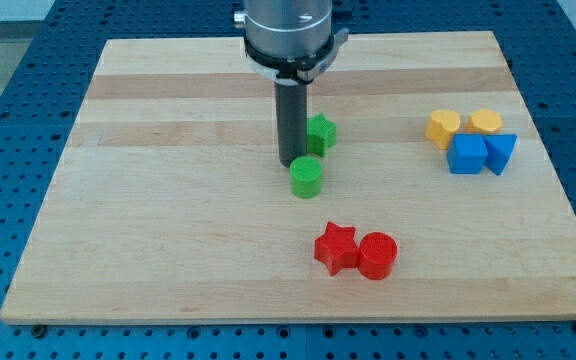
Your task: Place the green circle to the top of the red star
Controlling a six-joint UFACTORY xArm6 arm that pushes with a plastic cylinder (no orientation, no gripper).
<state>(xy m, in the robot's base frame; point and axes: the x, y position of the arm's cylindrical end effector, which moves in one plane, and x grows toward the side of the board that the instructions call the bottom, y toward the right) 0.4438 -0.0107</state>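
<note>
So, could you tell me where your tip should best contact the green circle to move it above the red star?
No gripping: my tip pushes. It sits at the green circle's upper-left side, good for nudging it down-right to just above the red star, probably.

The scene is lit brightly and evenly from above. Only short, soft shadows are cast beneath the blocks on the wooden board (168,250). A pale sheen is seen across the board's upper bands, and a highlight on the metal collar (286,30) at the top centre. Focus is sharp throughout; slight softness is noted at the frame corners.
</note>
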